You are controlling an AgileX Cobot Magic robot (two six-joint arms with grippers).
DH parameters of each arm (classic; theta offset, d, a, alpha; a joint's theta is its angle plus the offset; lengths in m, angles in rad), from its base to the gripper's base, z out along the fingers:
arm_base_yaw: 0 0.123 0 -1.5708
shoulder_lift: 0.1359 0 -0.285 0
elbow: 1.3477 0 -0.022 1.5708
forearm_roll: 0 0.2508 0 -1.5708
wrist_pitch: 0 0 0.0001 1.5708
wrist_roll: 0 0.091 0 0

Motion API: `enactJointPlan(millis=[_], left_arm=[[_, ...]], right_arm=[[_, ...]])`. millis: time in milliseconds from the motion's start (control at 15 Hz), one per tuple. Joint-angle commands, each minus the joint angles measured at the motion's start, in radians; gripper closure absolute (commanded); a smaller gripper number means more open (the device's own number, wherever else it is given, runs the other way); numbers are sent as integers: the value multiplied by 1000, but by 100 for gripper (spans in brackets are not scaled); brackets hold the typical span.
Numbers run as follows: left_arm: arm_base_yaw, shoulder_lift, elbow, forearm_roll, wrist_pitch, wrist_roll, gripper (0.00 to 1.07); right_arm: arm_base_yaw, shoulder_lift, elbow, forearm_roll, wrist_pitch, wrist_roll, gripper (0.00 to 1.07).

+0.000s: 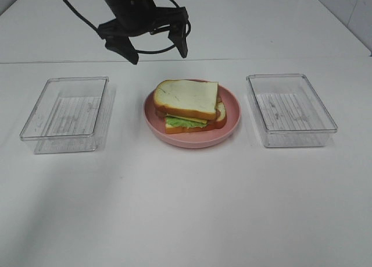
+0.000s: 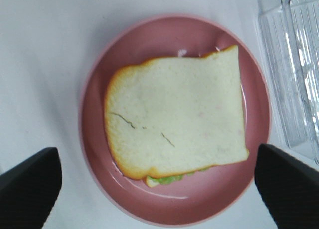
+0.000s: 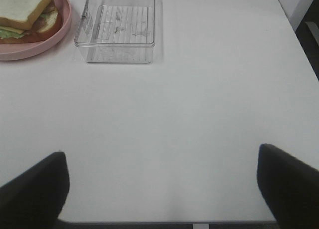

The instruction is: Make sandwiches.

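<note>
One sandwich lies on the round pink plate at the table's middle: white bread on top, green lettuce and yellow cheese showing at its front edge, a second slice below. My left gripper hangs open and empty above and behind the plate. In the left wrist view the sandwich lies on the plate between the spread fingers of my left gripper. My right gripper is open and empty over bare table; its view shows the sandwich at a far corner.
An empty clear plastic tray stands left of the plate and another right of it. The right tray also shows in the right wrist view and the left wrist view. The table's edge runs near my right gripper.
</note>
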Motion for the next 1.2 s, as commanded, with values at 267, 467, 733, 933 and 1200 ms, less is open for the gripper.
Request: enactJointPlan(millis=[267, 467, 733, 933, 1200], left_arm=[[-3, -97, -32, 142, 113, 6, 6], [6, -187, 32, 183, 113, 19, 6], [111, -415, 325, 206, 113, 82, 6], [180, -541, 469, 248, 113, 89, 6], [306, -752, 748, 260, 111, 101, 6]], right_arm=[[-7, -30, 4, -3, -11, -12, 8], [-7, -30, 4, -3, -11, -12, 8], [-7, -30, 4, -3, -11, -12, 8], [-7, -30, 4, -3, -11, -12, 8], [-7, -30, 4, -3, -11, -12, 8]])
